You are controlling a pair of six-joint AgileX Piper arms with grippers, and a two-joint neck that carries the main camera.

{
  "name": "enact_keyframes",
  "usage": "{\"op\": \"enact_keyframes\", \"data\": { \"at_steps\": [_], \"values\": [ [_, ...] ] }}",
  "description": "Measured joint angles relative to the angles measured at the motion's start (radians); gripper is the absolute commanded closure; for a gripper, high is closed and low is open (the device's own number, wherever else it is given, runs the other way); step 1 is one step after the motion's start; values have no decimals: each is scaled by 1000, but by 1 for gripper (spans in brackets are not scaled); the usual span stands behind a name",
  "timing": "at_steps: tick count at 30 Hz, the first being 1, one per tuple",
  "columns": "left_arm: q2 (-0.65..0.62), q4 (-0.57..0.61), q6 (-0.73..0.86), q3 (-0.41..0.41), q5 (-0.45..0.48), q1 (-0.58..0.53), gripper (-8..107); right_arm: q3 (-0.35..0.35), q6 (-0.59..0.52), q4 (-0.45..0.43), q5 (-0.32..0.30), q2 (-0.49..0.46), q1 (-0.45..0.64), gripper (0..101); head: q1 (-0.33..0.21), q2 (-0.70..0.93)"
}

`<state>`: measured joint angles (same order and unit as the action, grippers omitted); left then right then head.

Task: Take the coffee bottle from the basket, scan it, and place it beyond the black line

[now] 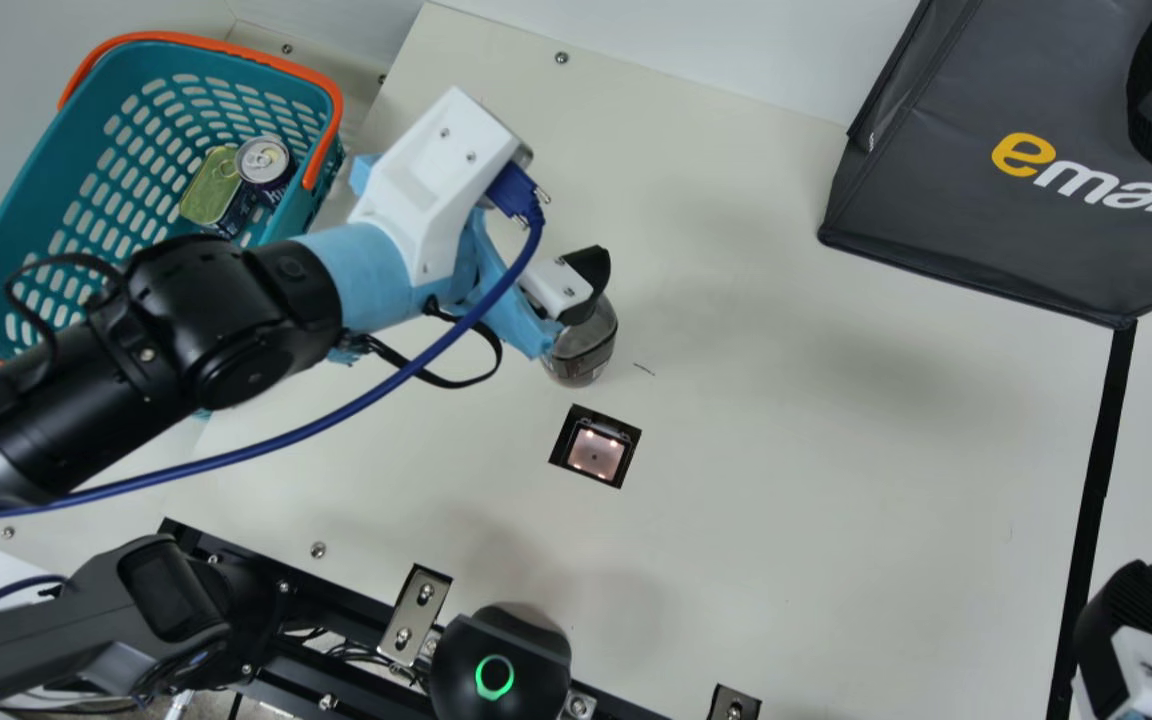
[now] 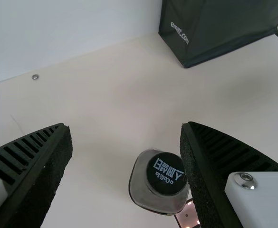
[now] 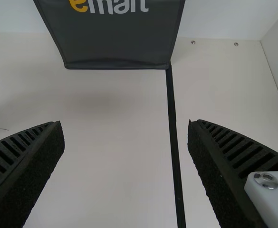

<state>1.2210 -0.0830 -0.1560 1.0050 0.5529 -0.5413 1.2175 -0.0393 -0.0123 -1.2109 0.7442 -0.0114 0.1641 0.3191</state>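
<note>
In the main view my left gripper (image 1: 576, 290) is over the coffee bottle (image 1: 579, 350), which stands on the table beside the scanner window (image 1: 597, 452). The left wrist view has the bottle's dark cap (image 2: 166, 174) close to one finger of my open left gripper (image 2: 125, 156), with a wide gap to the other. My right gripper (image 1: 1136, 630) is at the lower right of the main view, by the black line (image 1: 1101, 450). Seen from its own wrist, the right gripper (image 3: 125, 156) is open, with the black line (image 3: 172, 114) running between its fingers.
The teal basket (image 1: 26, 190) at the upper left holds a can (image 1: 263, 162) and a green-lidded tin (image 1: 210, 188). A dark shopping bag (image 1: 946, 190) stands at the upper right. A black device with a green ring (image 1: 501, 665) sits at the table's near edge.
</note>
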Motion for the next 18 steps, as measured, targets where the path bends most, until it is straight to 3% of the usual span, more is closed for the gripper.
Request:
{"op": "enact_keyframes", "data": {
  "at_steps": [18],
  "values": [
    [-124,-71,10,-74,-78,126,9,0,0,0,0,0,0,10,2,0]
  ]
}}
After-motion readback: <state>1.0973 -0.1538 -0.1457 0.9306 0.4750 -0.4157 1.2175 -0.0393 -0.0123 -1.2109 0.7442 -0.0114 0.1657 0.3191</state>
